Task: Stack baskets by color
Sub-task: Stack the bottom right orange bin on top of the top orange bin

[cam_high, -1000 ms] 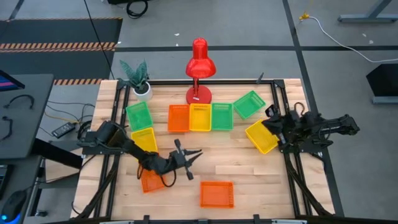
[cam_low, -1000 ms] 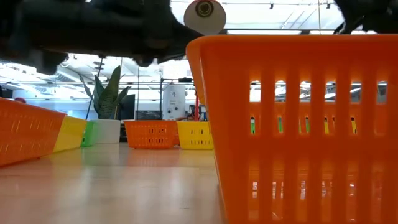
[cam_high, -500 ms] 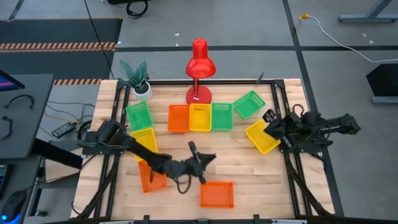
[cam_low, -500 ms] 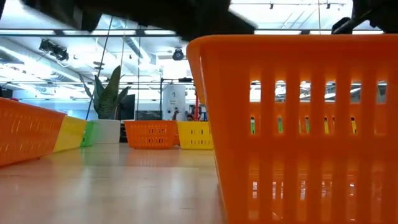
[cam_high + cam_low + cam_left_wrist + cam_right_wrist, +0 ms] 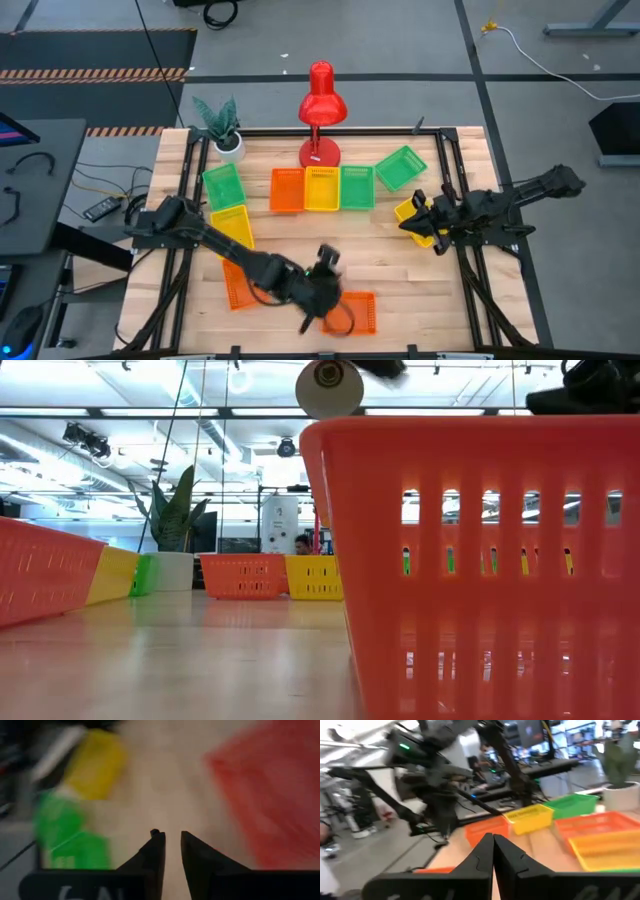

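Nine baskets lie on the wooden table. On the left stand a green one (image 5: pixel 222 185), a yellow one (image 5: pixel 232 225) and an orange one (image 5: pixel 238 285). An orange (image 5: pixel 287 190), a yellow (image 5: pixel 322 190) and a green basket (image 5: pixel 357 188) form a row at the back, with a tilted green one (image 5: pixel 402 167) beside it. My left gripper (image 5: pixel 327 262) hovers, blurred, by the far left corner of the front orange basket (image 5: pixel 352 312). Its fingers (image 5: pixel 172 837) stand slightly open with nothing between them. My right gripper (image 5: pixel 412 222), shut (image 5: pixel 493 840), hangs over the right yellow basket (image 5: pixel 425 232).
A red desk lamp (image 5: pixel 321 110) and a potted plant (image 5: pixel 222 125) stand at the table's far edge. Black frame rails run along the left and right sides. Bare wood lies in the middle, between the back row and the front orange basket.
My left gripper has swung from beside the left orange basket toward the table's right and near edge, rising and turning, and now hangs by the front orange basket. My right gripper has reached toward the table's left, out over the right yellow basket.
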Controlling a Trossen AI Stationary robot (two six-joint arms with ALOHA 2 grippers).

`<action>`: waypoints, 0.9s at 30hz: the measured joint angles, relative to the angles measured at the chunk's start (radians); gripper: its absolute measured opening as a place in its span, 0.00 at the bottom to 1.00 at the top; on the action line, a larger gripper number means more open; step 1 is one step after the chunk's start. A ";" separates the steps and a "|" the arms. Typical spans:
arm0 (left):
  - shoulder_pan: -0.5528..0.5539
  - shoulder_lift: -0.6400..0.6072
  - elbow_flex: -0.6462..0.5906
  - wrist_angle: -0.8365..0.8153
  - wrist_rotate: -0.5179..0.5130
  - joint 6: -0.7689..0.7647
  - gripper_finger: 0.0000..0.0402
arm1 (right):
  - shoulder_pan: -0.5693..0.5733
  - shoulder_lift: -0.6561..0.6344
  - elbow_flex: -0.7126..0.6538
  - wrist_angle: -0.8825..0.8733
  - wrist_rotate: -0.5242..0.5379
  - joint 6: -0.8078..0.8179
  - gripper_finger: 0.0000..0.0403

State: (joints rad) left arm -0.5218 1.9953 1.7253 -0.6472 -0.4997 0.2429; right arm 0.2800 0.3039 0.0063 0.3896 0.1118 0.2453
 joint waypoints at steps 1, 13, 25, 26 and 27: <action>-0.012 0.000 0.019 -0.046 0.060 0.002 0.21 | 0.011 0.012 0.000 0.000 0.027 -0.001 0.03; -0.088 0.001 -0.065 -0.027 0.248 0.307 0.47 | 0.077 0.098 0.000 0.004 0.207 0.101 0.03; -0.034 0.001 -0.286 0.297 0.318 0.554 0.42 | 0.080 0.098 0.000 0.006 0.209 0.147 0.03; -0.028 0.001 -0.298 0.306 0.334 0.555 0.42 | 0.080 0.098 0.000 0.005 0.209 0.147 0.03; -0.022 0.001 -0.307 0.310 0.344 0.555 0.42 | 0.080 0.097 0.000 0.005 0.209 0.146 0.03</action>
State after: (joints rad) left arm -0.5438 1.9965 1.4187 -0.3370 -0.1553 0.7983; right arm 0.3599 0.4011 0.0063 0.3950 0.3206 0.3916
